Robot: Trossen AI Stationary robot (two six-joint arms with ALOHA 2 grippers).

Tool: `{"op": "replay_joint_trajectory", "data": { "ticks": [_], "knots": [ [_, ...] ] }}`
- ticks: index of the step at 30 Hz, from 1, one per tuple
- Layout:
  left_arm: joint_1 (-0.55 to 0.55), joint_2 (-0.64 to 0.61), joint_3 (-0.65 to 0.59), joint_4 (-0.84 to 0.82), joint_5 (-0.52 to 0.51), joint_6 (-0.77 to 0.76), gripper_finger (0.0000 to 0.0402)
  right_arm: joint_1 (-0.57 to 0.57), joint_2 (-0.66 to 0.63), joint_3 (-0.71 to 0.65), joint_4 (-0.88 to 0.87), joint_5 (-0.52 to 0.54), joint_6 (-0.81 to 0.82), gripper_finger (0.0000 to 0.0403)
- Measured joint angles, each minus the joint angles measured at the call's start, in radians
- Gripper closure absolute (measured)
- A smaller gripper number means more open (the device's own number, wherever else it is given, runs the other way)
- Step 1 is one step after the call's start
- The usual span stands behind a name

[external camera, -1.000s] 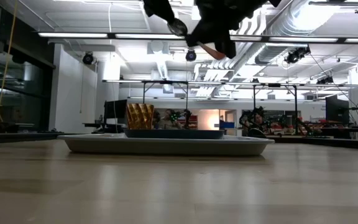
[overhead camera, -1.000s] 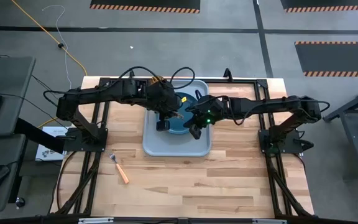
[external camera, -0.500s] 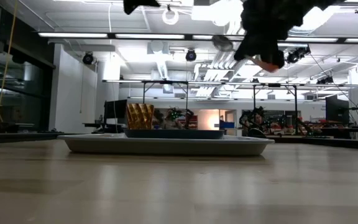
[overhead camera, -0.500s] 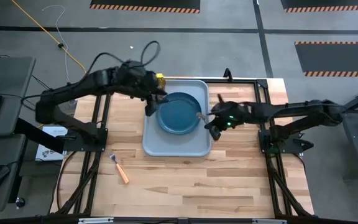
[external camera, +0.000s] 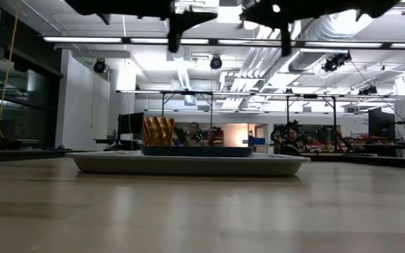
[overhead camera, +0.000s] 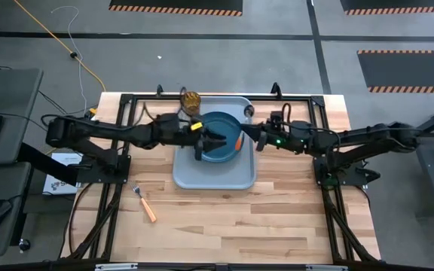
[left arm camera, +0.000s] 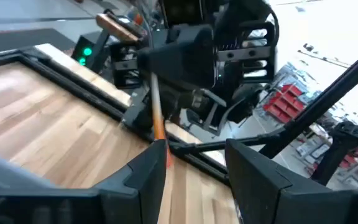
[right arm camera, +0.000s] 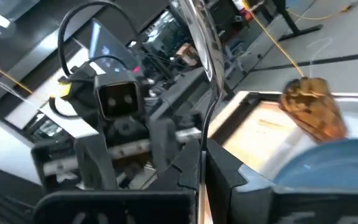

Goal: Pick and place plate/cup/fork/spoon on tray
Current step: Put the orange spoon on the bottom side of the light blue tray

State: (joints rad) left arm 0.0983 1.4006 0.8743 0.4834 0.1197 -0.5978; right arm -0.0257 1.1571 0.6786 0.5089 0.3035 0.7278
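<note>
My tray [overhead camera: 191,178] is a pale blue-grey rectangle with rounded corners and a raised rim, lying at the middle of the wooden table's far edge; the round dark blue plate [overhead camera: 215,147] fills its far half, and the ribbed amber cup [overhead camera: 191,100] stands in its far left corner. Both my arms stretch out level and nearly straight, meeting above the plate. My right gripper [overhead camera: 252,137] is clenched on the spoon [overhead camera: 240,138] — metal neck pinched between the fingers, long axis running across the tray, pointing toward my left arm, its orange handle at the free end. My left gripper [overhead camera: 211,142] hangs released, fingers [left arm camera: 253,168] spread, facing that handle. The fork [overhead camera: 145,205] lies on bare wood near the table's left edge, well apart from the tray — tines toward the far left.
</note>
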Motion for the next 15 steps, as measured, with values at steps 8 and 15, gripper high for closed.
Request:
{"op": "replay_joint_trajectory", "data": {
  "ticks": [8,15],
  "knots": [
    [-0.018,0.102,0.077,-0.004,0.000,0.000,0.0188,-0.008,0.079,0.099,-0.010,-0.103,-0.027,0.0403],
    [-0.019,0.119,0.085,-0.017,0.035,0.027,0.0171,-0.007,0.097,0.123,-0.009,-0.093,-0.032,0.0403]
  ]
}}
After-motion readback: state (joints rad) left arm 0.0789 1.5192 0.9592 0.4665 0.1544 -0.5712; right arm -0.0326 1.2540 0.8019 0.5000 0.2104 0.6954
